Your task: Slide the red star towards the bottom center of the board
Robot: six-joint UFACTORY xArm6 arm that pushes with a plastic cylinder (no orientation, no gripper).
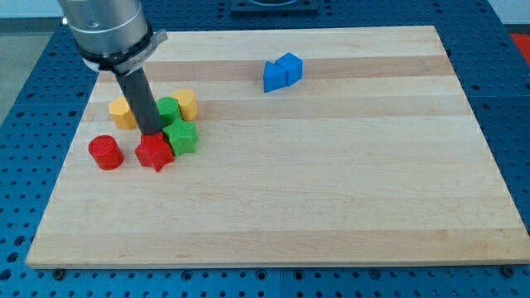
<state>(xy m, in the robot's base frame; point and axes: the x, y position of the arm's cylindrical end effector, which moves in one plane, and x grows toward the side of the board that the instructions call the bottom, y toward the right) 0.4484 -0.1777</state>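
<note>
The red star point(155, 154) lies on the wooden board point(331, 182) at the view's left. My tip point(151, 133) stands at the star's upper edge, touching it or very close. A green star point(180, 137) touches the red star's upper right. A green block point(168, 109) sits just right of the rod, partly hidden by it. A red cylinder point(105, 153) stands to the left of the star.
A yellow block point(122, 112) lies left of the rod and another yellow block point(185, 103) right of the green block. Two blue blocks point(282, 71) sit together near the view's top centre. The arm's grey body point(106, 29) hangs over the top left corner.
</note>
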